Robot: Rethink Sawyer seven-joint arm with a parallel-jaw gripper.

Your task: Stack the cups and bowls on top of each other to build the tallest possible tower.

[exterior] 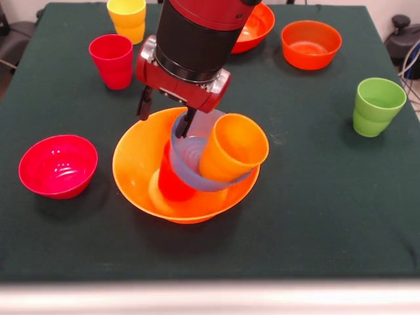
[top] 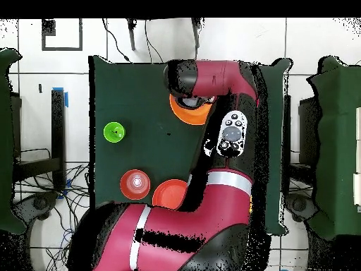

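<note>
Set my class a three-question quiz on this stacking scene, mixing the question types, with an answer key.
1. True or false: the orange cup stands upright on the light blue bowl.
2. Which item sits at the table's right side in the front view: A) green cup B) magenta bowl C) yellow cup?
3. Fill in: the gripper hangs over the large ____ bowl.

Key: 1 false, it tilts; 2 A; 3 orange.
</note>
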